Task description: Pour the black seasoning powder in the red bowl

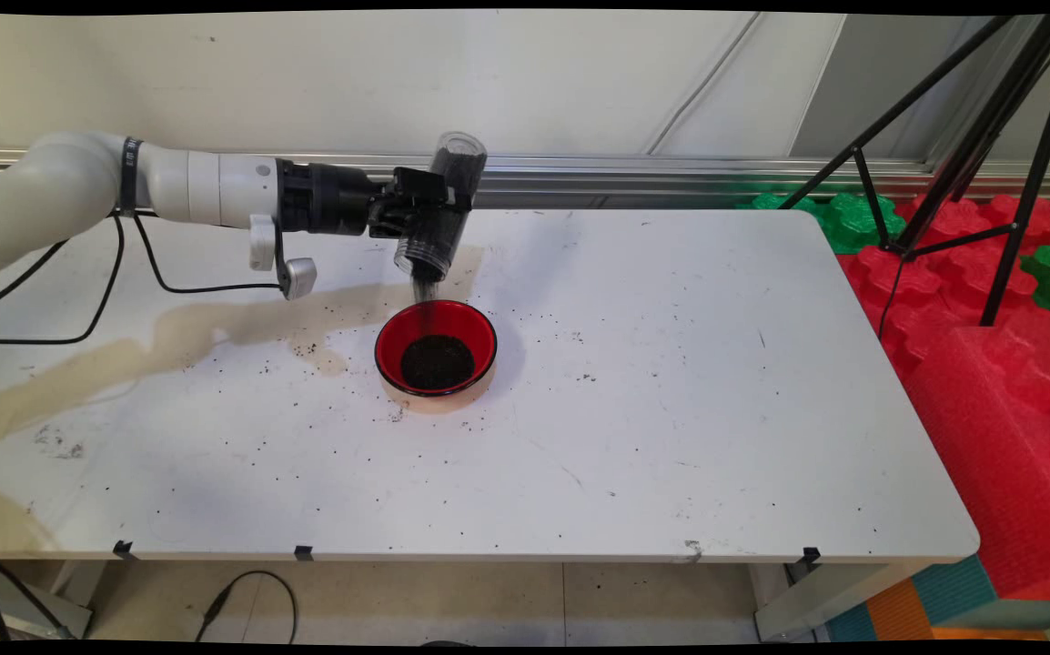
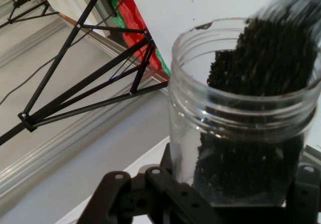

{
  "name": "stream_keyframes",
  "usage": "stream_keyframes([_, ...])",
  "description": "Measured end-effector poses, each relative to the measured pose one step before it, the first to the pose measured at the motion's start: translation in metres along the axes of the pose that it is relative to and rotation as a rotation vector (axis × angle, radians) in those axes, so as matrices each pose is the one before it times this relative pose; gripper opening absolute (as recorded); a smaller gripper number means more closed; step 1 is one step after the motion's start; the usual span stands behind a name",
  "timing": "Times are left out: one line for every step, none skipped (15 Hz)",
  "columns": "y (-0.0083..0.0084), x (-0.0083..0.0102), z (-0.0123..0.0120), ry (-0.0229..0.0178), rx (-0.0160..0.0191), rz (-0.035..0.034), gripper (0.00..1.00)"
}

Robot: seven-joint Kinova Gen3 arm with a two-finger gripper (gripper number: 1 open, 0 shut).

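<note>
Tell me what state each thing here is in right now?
Clear jar: lidless, tipped mouth-down, dark granules streaming out.
Tool: shut on the clear jar.
Red bowl: upright on the table, a dark heap of granules inside.
White table: stained, scattered with stray granules.

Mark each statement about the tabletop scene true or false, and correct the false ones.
1. The gripper holds a clear jar tilted mouth-down. True.
2. Dark granules lie in the red bowl. True.
3. The jar is empty. False: dark granules still fill much of it, seen in the hand view.
4. The bowl stands at the table's right edge. False: it stands near the middle, below the jar.
5. The white table is spotless. False: scattered grains and a brownish stain mark it.
</note>
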Motion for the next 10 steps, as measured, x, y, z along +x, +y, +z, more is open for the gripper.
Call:
stream_keyframes([0.00006,0.00005,0.00009,0.00025,0.00001,0.00070,0.00])
stream_keyframes([0.00002,0.00008,0.00014,0.00038,0.00005,0.00111,0.00])
stream_keyframes([0.00003,0.00006,0.00015,0.00035,0.00001,0.00113,0.00])
stream_keyframes([0.00008,0.00005,0.00015,0.00035,-0.00007,0.00094,0.00])
stream_keyframes([0.00003,0.00005,0.00014,0.00032,0.00005,0.00108,0.00])
stream_keyframes([0.00000,0.00003,0.00020,0.00039,0.00014,0.00111,0.00])
stream_keyframes([0.00004,0.00002,0.00010,0.00026,0.00003,0.00157,0.00])
stream_keyframes([0.00005,0.00008,0.00016,0.00048,0.00005,0.00139,0.00])
stream_keyframes([0.00003,0.00009,0.00008,0.00038,0.00003,0.00125,0.00])
stream_keyframes([-0.00002,0.00005,0.00011,0.00032,0.00011,0.00100,0.00])
